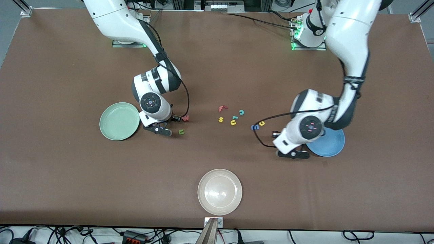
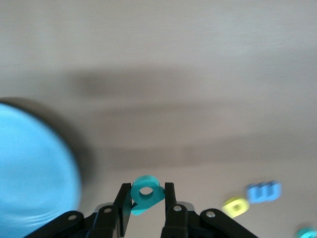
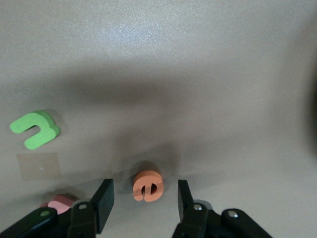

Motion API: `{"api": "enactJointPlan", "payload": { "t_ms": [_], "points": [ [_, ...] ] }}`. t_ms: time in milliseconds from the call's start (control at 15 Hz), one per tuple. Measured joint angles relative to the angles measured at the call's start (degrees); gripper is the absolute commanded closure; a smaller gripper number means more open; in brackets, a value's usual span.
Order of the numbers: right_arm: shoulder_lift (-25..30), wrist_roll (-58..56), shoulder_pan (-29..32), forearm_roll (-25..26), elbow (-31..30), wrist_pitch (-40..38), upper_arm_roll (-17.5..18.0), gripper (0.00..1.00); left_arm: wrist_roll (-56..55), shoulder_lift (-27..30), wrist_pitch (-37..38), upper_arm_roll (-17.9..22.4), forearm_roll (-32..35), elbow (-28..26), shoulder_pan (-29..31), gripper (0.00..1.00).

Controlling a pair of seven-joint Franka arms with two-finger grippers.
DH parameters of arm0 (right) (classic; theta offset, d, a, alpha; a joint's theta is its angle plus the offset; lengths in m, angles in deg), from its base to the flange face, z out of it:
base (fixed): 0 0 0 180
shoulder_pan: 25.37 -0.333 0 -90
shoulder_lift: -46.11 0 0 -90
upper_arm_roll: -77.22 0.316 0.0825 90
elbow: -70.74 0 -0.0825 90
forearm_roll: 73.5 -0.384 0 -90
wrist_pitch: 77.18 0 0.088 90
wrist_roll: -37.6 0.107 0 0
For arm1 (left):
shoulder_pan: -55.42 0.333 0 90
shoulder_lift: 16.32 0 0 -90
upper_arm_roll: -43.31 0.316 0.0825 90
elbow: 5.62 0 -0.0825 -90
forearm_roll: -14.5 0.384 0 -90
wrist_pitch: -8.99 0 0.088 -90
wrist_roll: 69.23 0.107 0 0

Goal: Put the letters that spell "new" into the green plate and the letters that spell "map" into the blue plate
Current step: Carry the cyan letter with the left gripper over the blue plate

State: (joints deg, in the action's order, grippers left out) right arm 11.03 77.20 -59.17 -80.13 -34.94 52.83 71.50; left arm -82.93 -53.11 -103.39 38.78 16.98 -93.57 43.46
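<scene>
Green plate [image 1: 119, 121] had no letters yet. Right gripper [image 3: 143, 198] beside it, fingers apart around orange e [image 3: 147, 186] on table; n [image 1: 181, 131], w [image 1: 185, 118] waited close by. Yellow a [image 1: 261, 123], blue m [image 1: 255, 127] lay on table near blue plate [image 1: 330, 144], which showed no letters. Left gripper [image 2: 147, 198] clamped on teal p [image 2: 145, 194], just beside that plate.

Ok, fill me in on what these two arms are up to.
They are sorting foam letters onto plates. The left gripper is shut on the teal p, next to the blue plate. The right gripper is open around the orange e, which lies on the table beside the green plate. Both plates hold no letters.
</scene>
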Motion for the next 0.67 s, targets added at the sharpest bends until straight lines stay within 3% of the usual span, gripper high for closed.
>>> {"api": "enactJointPlan", "payload": {
  "t_ms": [133, 333, 533, 600, 667],
  "points": [
    [-0.02, 0.00, 0.00, 0.00, -0.03, 0.03, 0.00, 0.52, 3.09, 0.98, 2.22, 0.06, 3.17, -0.17, 3.99, 0.89],
    [-0.35, 0.00, 0.00, 0.00, -0.07, 0.46, 0.00, 0.52, 5.40, 0.93, 2.65, 0.12, 5.48, -1.40, 8.47, 0.89],
    [-0.41, 0.00, 0.00, -0.01, -0.06, 0.66, 0.00, 0.56, 8.83, 0.77, -0.11, 0.05, 5.64, -4.67, 12.65, 0.75],
    [-0.41, 0.00, 0.00, -0.02, -0.06, 0.68, 0.00, 0.62, 9.54, 0.76, -1.72, -0.02, 5.64, -5.94, 13.53, 0.49],
    [-0.41, 0.00, 0.00, -0.06, -0.06, 0.75, 0.01, 0.74, 9.80, 0.74, -3.05, -0.06, 5.64, -7.08, 13.90, 0.03]
  ]
}}
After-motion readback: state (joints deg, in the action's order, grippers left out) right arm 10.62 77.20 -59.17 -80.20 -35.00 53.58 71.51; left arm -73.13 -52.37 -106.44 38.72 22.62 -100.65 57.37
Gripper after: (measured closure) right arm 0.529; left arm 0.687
